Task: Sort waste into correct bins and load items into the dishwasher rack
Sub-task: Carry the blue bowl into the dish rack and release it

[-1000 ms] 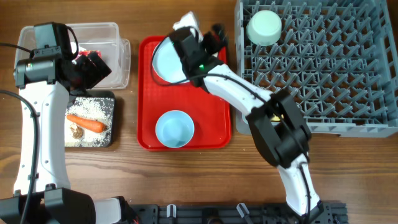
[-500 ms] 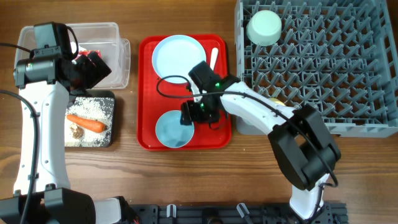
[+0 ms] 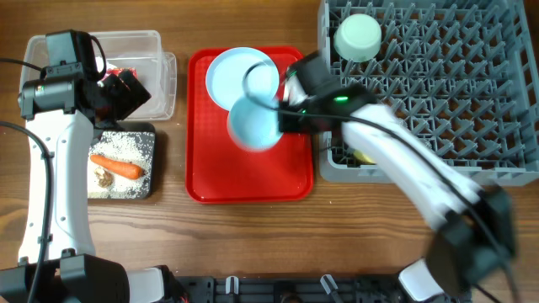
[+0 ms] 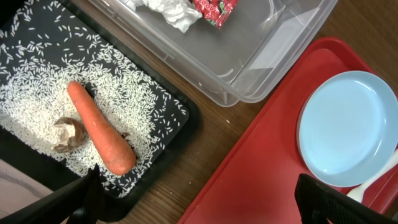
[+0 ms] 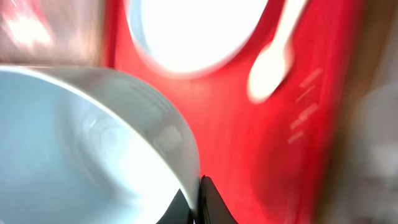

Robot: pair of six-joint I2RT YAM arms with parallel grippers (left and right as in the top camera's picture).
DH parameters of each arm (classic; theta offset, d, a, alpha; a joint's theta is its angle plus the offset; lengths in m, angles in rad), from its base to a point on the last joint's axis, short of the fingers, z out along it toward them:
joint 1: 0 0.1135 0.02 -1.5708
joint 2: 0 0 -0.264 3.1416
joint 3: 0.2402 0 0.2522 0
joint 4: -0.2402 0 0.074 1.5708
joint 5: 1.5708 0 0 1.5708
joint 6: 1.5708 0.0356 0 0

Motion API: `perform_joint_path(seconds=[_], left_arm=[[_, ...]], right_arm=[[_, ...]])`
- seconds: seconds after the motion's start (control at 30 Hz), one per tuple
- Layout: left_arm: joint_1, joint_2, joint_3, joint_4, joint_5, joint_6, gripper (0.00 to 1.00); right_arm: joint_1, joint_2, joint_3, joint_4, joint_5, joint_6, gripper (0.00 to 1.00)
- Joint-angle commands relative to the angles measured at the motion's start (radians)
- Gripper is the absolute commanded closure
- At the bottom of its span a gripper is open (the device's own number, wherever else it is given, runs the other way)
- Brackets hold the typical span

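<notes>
Bowl, pale blue and round (image 3: 253, 122), hangs blurred above the flat red serving tray (image 3: 244, 181), at 5 o'clock of the pale blue round plate (image 3: 226, 71). The right gripper (image 5: 198, 202) pinches its rim, fingers narrow. A white plastic spoon (image 5: 273, 59) lies at the plate's 3 o'clock. The large grey plastic dishwasher rack (image 3: 438, 101) stands at the tray's 3 o'clock. The left gripper (image 4: 202, 205) is spread wide and empty above the shallow black rectangular tray (image 4: 188, 117), where the orange carrot (image 4: 99, 130) lies.

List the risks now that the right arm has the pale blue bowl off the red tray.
1. The right gripper pinches the pale blue round bowl only at its rim, and the blur suggests fast motion; it may slip and fall onto the pale blue round plate.
2. The bowl could clip the near wall of the grey plastic dishwasher rack.
</notes>
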Motion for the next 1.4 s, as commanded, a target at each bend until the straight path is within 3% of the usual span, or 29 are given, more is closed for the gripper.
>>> perform_joint_path(seconds=[0.0,0.07,0.2,0.33,0.43,0.57,0.97,1.0,1.03,1.3,1.37], left_arm=[[0.005,-0.01,0.005,0.002,-0.01,0.008,0.0],[0.005,-0.01,0.005,0.002,-0.01,0.008,0.0],[0.005,-0.01,0.005,0.002,-0.01,0.008,0.0],[0.005,-0.01,0.005,0.002,-0.01,0.008,0.0],[0.005,-0.01,0.005,0.002,-0.01,0.008,0.0],[0.005,-0.01,0.005,0.002,-0.01,0.008,0.0],[0.005,-0.01,0.005,0.002,-0.01,0.008,0.0],[0.005,-0.01,0.005,0.002,-0.01,0.008,0.0],[0.005,-0.01,0.005,0.002,-0.01,0.008,0.0],[0.005,-0.01,0.005,0.002,-0.01,0.008,0.0],[0.005,-0.01,0.005,0.002,-0.01,0.008,0.0]], right_arm=[[-0.04,-0.181,0.026,0.002,0.674,-0.019,0.96],[-0.042,-0.174,0.019,0.023,1.116,-0.103,0.96],[-0.083,-0.034,0.017,0.146,1.456,-0.394,0.96],[-0.135,0.156,0.017,0.433,1.509,-0.907,0.96],[-0.138,0.244,0.017,0.52,1.595,-1.062,0.96],[-0.139,0.35,0.015,0.515,1.65,-1.062,0.96],[-0.006,0.36,0.015,0.516,1.651,-1.114,0.96],[0.011,0.36,0.015,0.516,1.645,-1.114,0.94],[0.024,0.36,0.015,0.517,1.637,-1.114,0.84],[0.103,0.36,0.015,0.517,1.523,-1.113,0.71],[0.105,0.36,0.015,0.519,1.524,-1.113,0.61]])
